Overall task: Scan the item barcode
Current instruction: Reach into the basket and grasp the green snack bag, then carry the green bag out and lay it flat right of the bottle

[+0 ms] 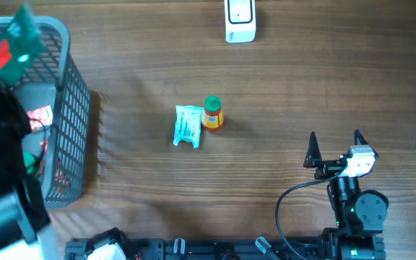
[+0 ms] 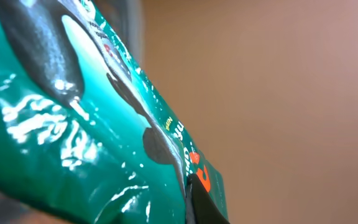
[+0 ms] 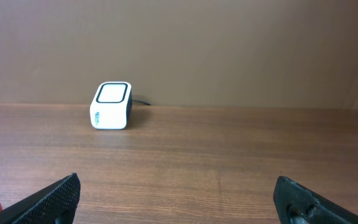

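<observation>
The left claw (image 2: 135, 137) is pinched shut on a glossy green packet (image 1: 14, 43). This is the item to scan, and it hangs in the air at the claw's tips. In the wrist view the film is creased and slick, and no barcode can be made out on the side that shows. The first risk is that the code ends up turned away from the reader, or folded into a wrinkle where glare hides it. A thin pinch on film like this could also slip if the arm swings fast.

Directly below the claw sits the mesh basket (image 1: 74, 94) with other packets inside. A low exit could catch the packet's hanging edge on the rim.

Farther out on the counter (image 1: 302, 79) a pale blue sachet (image 1: 188, 126) and a small green-capped bottle (image 1: 212, 114) stand touching. The bottle looks easy to topple, so a low sweep across could knock it.

Beyond them, well apart from the claw, is the white scanner (image 1: 239, 20). The long reach leaves room to present the packet too high or off-angle.

The right claw (image 1: 335, 141) rests spread wide and empty, farthest away.
</observation>
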Tool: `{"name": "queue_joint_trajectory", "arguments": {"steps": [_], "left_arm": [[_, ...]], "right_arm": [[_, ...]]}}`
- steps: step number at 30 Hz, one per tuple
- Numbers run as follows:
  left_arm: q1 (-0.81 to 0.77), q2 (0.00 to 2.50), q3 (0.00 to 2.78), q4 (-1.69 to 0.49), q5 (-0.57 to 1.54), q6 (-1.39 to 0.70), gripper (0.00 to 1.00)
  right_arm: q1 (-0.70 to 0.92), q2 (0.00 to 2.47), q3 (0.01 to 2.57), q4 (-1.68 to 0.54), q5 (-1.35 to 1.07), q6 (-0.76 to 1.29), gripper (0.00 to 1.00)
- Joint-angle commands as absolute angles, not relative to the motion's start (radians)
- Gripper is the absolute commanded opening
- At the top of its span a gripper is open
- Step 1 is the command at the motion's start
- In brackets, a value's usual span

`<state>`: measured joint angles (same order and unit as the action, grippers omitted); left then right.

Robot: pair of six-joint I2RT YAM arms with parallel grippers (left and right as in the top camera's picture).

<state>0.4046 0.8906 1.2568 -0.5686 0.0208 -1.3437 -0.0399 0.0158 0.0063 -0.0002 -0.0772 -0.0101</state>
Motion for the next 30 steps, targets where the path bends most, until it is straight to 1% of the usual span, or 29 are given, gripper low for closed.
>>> {"name": "queue_joint_trajectory", "arguments": {"steps": [1, 5, 10, 11, 17, 24, 26, 30], "left_arm": [[0.292, 0.826, 1.264, -0.549, 0.086, -1.168, 0.04], [0.136, 0.813, 1.264, -0.548, 0.143, -0.971, 0.04], [-0.11, 0.857, 1.264, -0.557, 0.186, -0.759, 0.04], [-0.179, 0.871, 1.264, -0.573, 0.186, -0.705, 0.04], [-0.399, 0.948, 1.264, -0.641, 0.183, -0.503, 0.04], [-0.593, 1.104, 1.264, -0.634, 0.182, -0.328, 0.04], [-0.624, 1.161, 1.264, -0.616, 0.182, -0.292, 0.04], [-0.659, 1.303, 1.264, -0.601, 0.182, -0.292, 0.04]], "right_arm": [[-0.036, 0.014, 0.005, 0.002, -0.064, -0.024, 1.0], [-0.036, 0.014, 0.005, 0.002, -0.064, -0.024, 1.0], [-0.036, 0.014, 0.005, 0.002, -0.064, -0.023, 1.0], [-0.036, 0.014, 0.005, 0.002, -0.064, -0.023, 1.0], [-0.036, 0.014, 0.005, 0.002, -0.064, -0.024, 1.0], [-0.036, 0.014, 0.005, 0.002, -0.064, -0.023, 1.0], [-0.036, 0.014, 0.005, 0.002, -0.064, -0.023, 1.0], [-0.036, 0.014, 0.005, 0.002, -0.064, -0.023, 1.0]]}}
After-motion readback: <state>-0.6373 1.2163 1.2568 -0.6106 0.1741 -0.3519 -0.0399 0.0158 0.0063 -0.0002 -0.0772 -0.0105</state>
